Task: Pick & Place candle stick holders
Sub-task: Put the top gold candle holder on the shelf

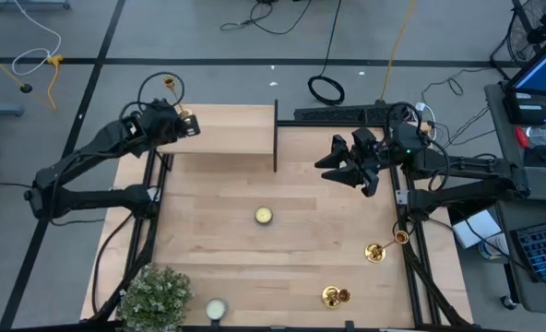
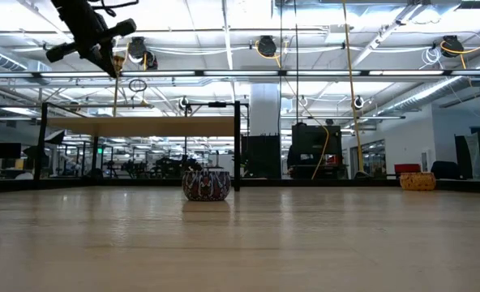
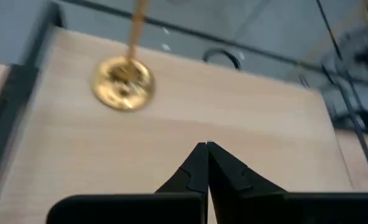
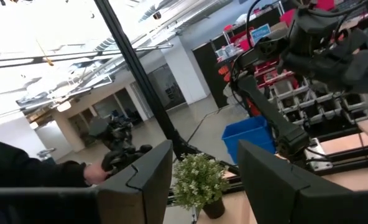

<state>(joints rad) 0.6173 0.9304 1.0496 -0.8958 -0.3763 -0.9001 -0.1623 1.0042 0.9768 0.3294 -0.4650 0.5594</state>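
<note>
High view: our left gripper point(image 1: 192, 125) is up at the far-left corner of the table point(image 1: 282, 231), over the raised shelf point(image 1: 225, 129), with a gold candle stick holder point(image 1: 172, 85) standing just past it by the far edge. Our right gripper point(image 1: 342, 166) hangs over the far-right part of the table, nothing under it. Two more candle stick holders lie near the right edge: one point(image 1: 386, 244) right at the frame rail, the other point(image 1: 335, 296) near the front. A yellow tealight point(image 1: 264, 216) sits mid-table, a plant point(image 1: 153, 297) and a white tealight point(image 1: 216, 309) at the front-left. The middle is open, plenty of room to move.

Low view: the left gripper point(image 2: 102, 50) is high, well above the shelf point(image 2: 139, 126), with a brass stem point(image 2: 117, 81) beside it. Whether they touch, we cannot tell. A patterned bowl point(image 2: 206, 183) stands mid-table; a yellow one sits at the far right.

Left wrist view: the fingers point(image 3: 193, 171) are pressed together with nothing between them. The holder's gold base point(image 3: 123, 83) stands on the wood, well apart, close to the dark rail point(image 3: 13, 106). We judge it placed there, tight to the edge, so we exit upward.

Right wrist view: the right fingers point(image 4: 137, 180) sit half apart, empty.
</note>
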